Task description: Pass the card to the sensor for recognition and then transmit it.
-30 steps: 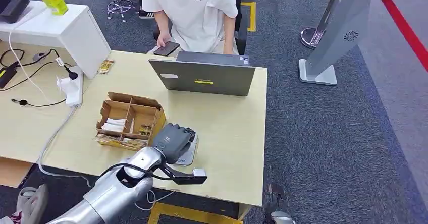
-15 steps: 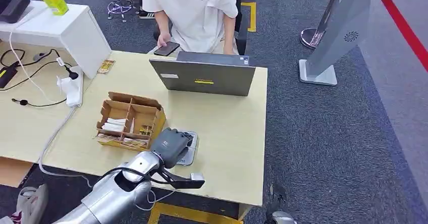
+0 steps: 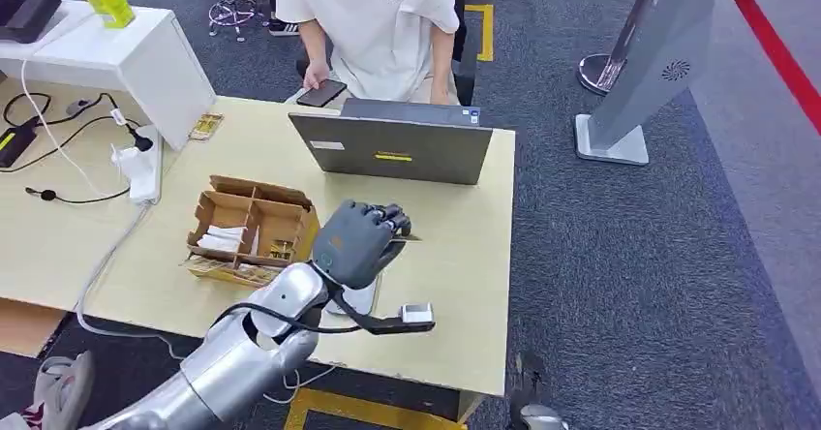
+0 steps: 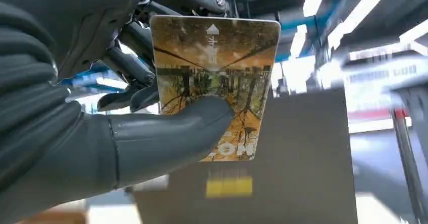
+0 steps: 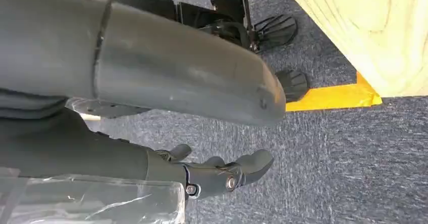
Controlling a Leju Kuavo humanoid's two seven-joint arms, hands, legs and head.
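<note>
The left robot hand (image 3: 360, 243) is raised above the pale wooden surface (image 3: 445, 256) and pinches a glossy orange-and-brown card printed with trees (image 4: 217, 85) between its thick grey thumb and darker fingers (image 4: 131, 65), just right of the brown cardboard divided box (image 3: 250, 229) and over the flat grey sensor pad (image 3: 356, 299). On the far side of the surface stands a grey open laptop (image 3: 392, 144), with a person in a white T-shirt (image 3: 368, 23) behind it. The right robot hand (image 5: 222, 173) hangs over grey carpet beside the surface's edge, fingers loosely apart and holding nothing.
</note>
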